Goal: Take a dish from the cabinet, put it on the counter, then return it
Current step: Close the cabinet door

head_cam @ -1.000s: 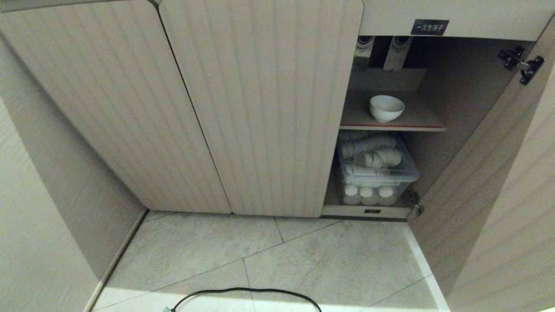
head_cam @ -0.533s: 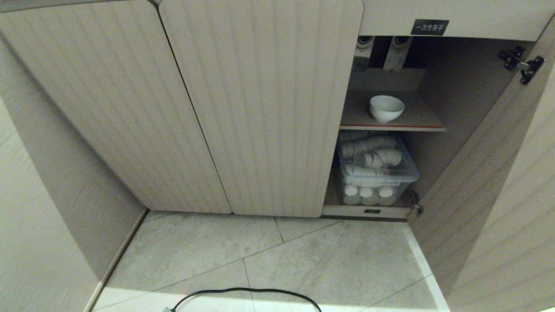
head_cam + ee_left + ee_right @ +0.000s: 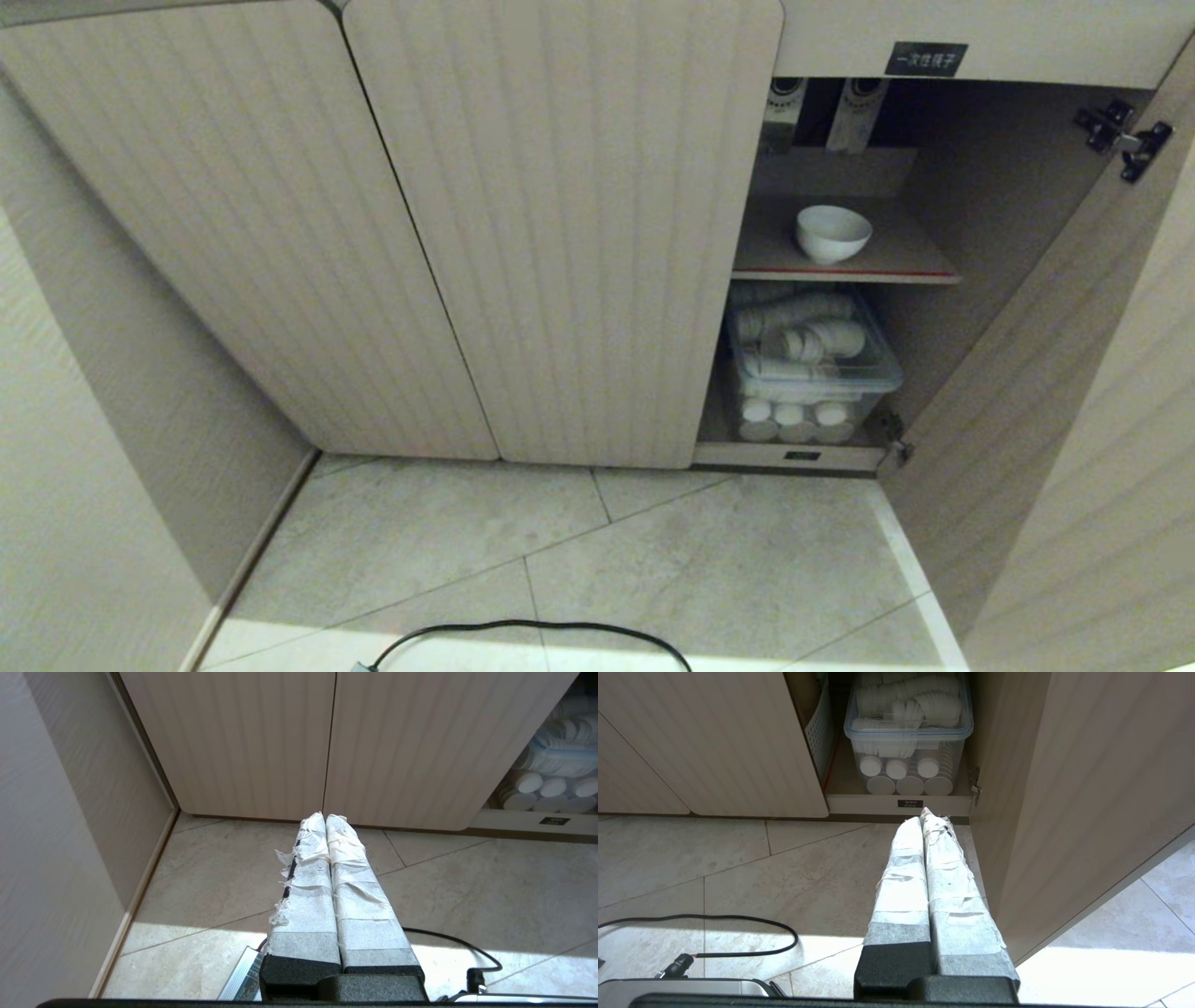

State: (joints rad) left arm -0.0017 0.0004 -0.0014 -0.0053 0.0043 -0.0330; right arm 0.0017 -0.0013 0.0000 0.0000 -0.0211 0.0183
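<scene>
A black cable [image 3: 523, 627] lies on the tiled floor [image 3: 728, 569] at the frame's bottom. Both claws, left gripper [image 3: 325, 817] and right gripper [image 3: 924, 815], hang pressed together, empty. Beyond, the cabinet [image 3: 560, 233] stands open at upper right, the white bowl [image 3: 833, 232] upright on its red-edged shelf [image 3: 896, 261].

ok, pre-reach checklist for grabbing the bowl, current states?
1. Cabinet door over the bowl's bay open: ok.
2. Dish upright and alone on the red-edged shelf: ok.
3. Right gripper open for the grasp: not ok, shut, low over the floor before the open bay.
4. Left gripper parked out of the way: ok, shut, facing the closed doors.
5. Counter free for the set-down: cannot tell, not in view.
</scene>
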